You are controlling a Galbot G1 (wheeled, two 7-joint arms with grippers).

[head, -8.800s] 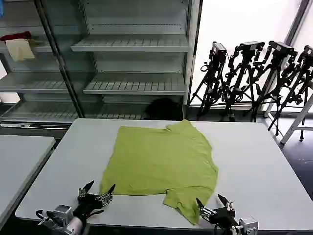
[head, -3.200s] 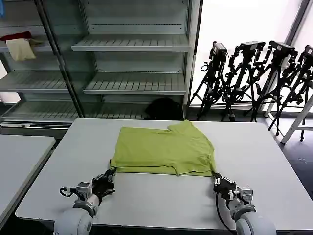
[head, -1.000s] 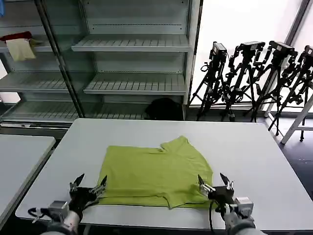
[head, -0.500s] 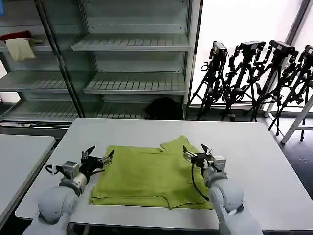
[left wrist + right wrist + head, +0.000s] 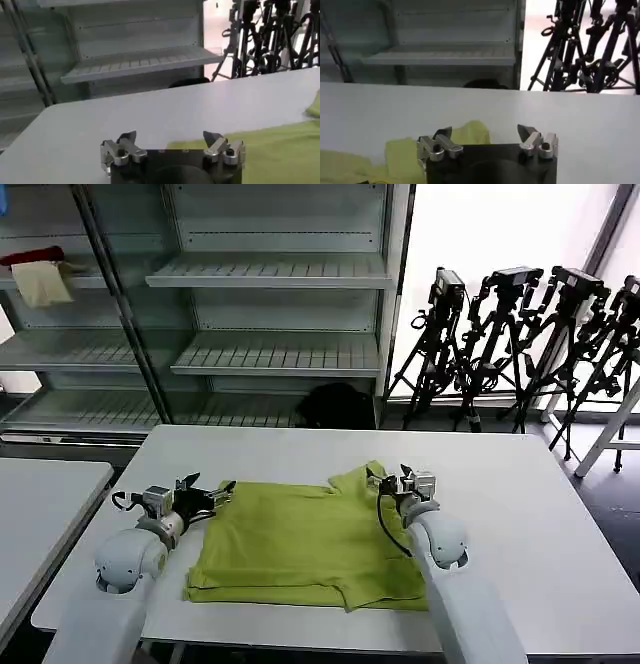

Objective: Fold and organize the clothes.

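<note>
Behind the pale grey table [image 5: 520, 514] stand empty grey metal shelves [image 5: 270, 279]; right of them, black tripods [image 5: 520, 344] against bright windows [image 5: 500, 229].

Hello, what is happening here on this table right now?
A two-armed robot is folding a lime-green T-shirt that lies partly folded on the grey table. The left pincer is open at the shirt's far left corner, and the right pincer is open at its far right side, by the sleeve. Neither holds fabric.
</note>
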